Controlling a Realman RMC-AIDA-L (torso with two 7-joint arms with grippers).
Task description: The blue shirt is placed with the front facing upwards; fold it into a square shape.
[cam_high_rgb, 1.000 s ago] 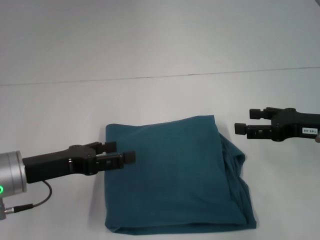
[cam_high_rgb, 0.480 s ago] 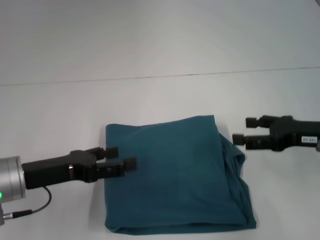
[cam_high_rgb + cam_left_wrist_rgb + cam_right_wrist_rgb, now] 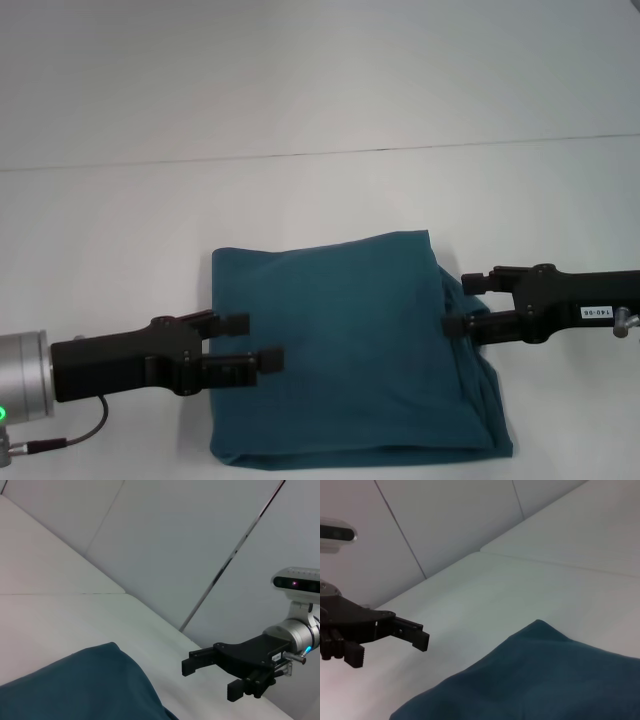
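With the blue shirt [image 3: 345, 350] already a rough square on the table [image 3: 120, 230], I hold the left pincer [image 3: 254, 342] and right pincer [image 3: 462, 304] open, empty, over its side edges, likely to tidy the bunched right edge.

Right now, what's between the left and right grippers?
Only the folded blue shirt spans the stretch between the left gripper and the right gripper; nothing else lies there, as the head view shows.
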